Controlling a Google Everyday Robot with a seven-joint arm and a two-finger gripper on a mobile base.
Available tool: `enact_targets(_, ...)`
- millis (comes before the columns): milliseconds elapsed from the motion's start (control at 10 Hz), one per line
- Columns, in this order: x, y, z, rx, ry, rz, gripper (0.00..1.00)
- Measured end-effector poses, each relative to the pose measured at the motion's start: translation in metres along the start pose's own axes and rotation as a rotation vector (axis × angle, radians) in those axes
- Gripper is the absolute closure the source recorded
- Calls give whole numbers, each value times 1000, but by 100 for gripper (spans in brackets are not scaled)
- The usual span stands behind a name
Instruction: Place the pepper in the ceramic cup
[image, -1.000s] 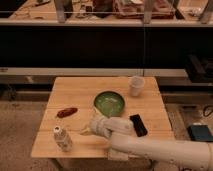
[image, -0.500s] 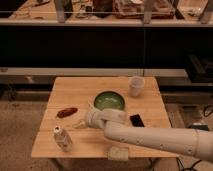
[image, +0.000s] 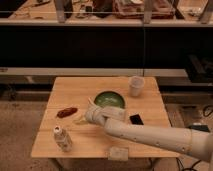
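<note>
The gripper (image: 84, 113) hangs left of centre, jaws apart and empty, aimed at the pepper (image: 66, 112) lying just beside it on the table (image: 75, 85). The cup (image: 136, 86) stands upright at upper right, ready to receive it.

No text readable, bottle (image: 62, 138) label included; gripper (image: 84, 113) over table between pepper (image: 67, 112) and green bowl (image: 109, 99).

Cream, rounded arm (image: 150, 134); pale pincer (image: 84, 113) at its tip.
</note>
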Motion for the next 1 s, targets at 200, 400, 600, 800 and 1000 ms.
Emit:
enact_targets(200,-3,-1,5,-3,6,10,20)
enact_targets(400,-2,-3,9,-1,19,22,20)
enact_targets(600,2,-7,15,11,37,32,20)
enact_targets(800,6,-15,25,42,50,38,20)
enact_targets(1000,8,-17,35,67,42,32,20)
